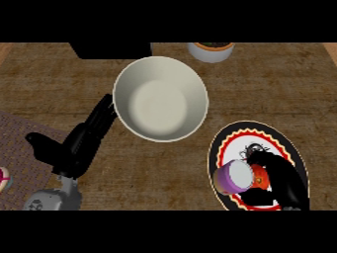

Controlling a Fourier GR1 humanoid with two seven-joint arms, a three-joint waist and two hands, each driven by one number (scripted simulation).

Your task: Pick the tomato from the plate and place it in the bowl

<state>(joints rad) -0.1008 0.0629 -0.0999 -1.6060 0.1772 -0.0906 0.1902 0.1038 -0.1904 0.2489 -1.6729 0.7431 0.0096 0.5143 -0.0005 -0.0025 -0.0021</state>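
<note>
Right hand (276, 180) curls its fingers round the tomato (259, 178) on the plate (273, 140). Left hand (76, 146) lies spread by the bowl (160, 99). Tomato looks light, soft and smooth-skinned, likely slippery; cradling its sides seems safest.

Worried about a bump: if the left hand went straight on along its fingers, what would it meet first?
Probably the bowl: the left hand points up and right, fingers straight, tips beside the bowl's left rim. Depth is unclear, so it might pass above.
</note>
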